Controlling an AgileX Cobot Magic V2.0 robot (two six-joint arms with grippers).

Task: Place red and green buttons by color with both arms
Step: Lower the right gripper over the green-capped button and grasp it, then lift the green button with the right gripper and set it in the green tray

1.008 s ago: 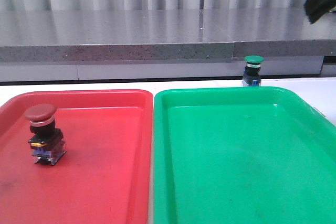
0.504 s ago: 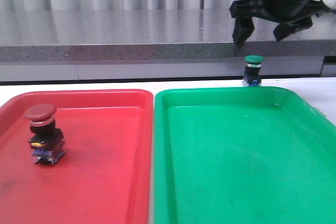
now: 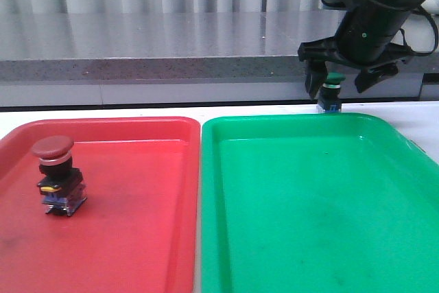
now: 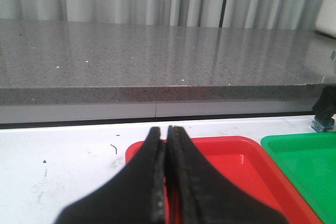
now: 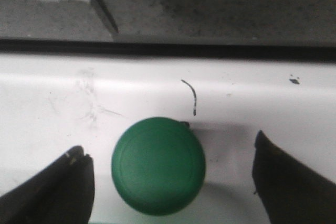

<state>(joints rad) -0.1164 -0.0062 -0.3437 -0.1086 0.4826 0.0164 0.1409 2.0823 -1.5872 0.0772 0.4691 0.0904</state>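
The green button (image 3: 332, 92) stands upright on the white table just behind the green tray (image 3: 309, 197). My right gripper (image 3: 339, 86) is open, with one finger on each side of the button's cap and not touching it. In the right wrist view the green cap (image 5: 158, 165) lies between the two spread fingers (image 5: 58, 192), nearer the left one. The red button (image 3: 57, 174) stands upright in the red tray (image 3: 137, 224) at its left. My left gripper (image 4: 167, 132) is shut and empty, held high and level short of the red tray's far corner (image 4: 231, 156); it is out of the front view.
A grey stone ledge (image 3: 171, 46) runs behind the table, with a curtain above it. The two trays lie side by side and fill the near table. White table shows beyond the trays (image 4: 63, 156).
My right gripper has come down from the upper right and now straddles the green button with its fingers open. The buttons and trays have not moved.
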